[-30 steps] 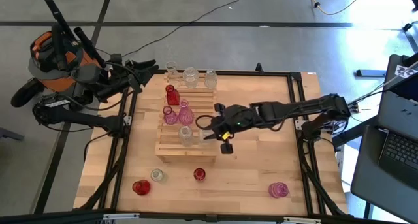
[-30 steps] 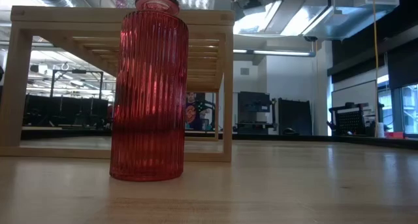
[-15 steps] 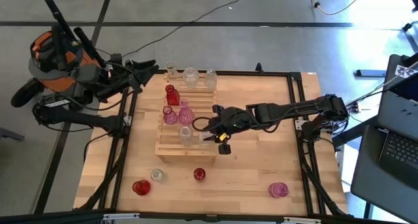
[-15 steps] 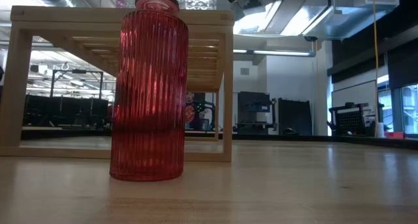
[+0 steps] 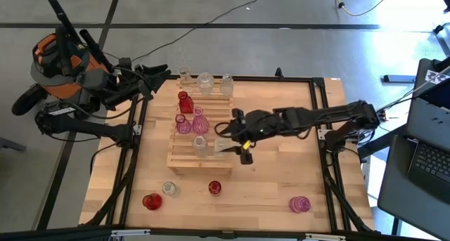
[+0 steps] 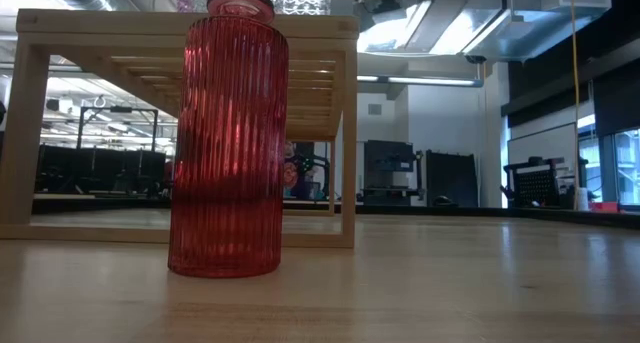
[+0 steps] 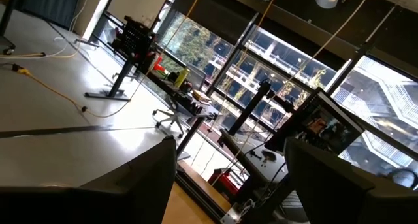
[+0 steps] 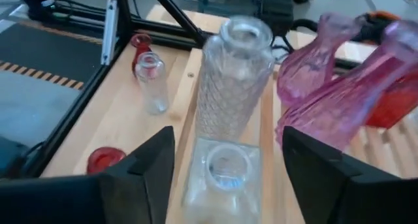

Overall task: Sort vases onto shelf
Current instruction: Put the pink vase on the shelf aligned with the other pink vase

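Right pincer (image 5: 226,145) agape beside shelf (image 5: 184,160)

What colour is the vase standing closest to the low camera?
Red, vertically ribbed glass; the low view shows it best.

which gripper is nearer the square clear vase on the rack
Right. The right gripper is open directly over the square clear vase on the rack; the left gripper waits beyond the table's far-left corner.

Shelf (image 5: 184,151) set left of table (image 5: 281,178) centre. Three vases (image 5: 204,83) lined along far tier; four more below (two side by side). Square bottle (image 5: 222,148) placed at shelf's right edge, beside another vase. Four vases (image 5: 214,188) spread along near table edge.
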